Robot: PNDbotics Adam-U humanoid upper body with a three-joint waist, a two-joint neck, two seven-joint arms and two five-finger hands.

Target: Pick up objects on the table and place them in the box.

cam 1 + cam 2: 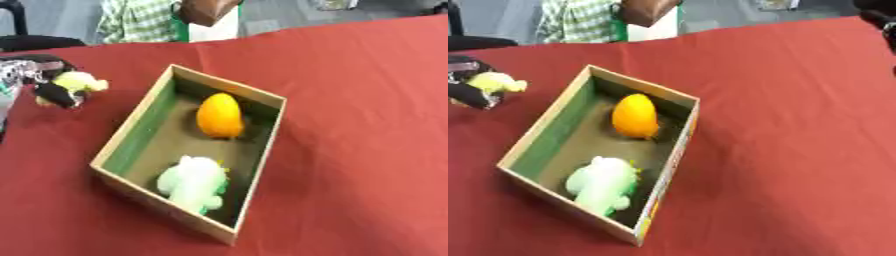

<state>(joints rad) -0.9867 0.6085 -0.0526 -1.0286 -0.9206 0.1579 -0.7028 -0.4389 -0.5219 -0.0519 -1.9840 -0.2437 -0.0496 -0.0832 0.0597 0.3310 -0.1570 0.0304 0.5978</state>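
On the red table (367,125) the open cardboard box (137,125) already has an orange egg-shaped thing (219,115) at its far end and a pale green soft toy (193,182) at its near end. Just left of the box, the left hand (54,93) has its dark fingers curled round a small yellow toy (80,80), held close above the cloth. To my eye it should lift clear of the near wall and let go over the bare middle floor; the right hand's fingers I cannot tell.
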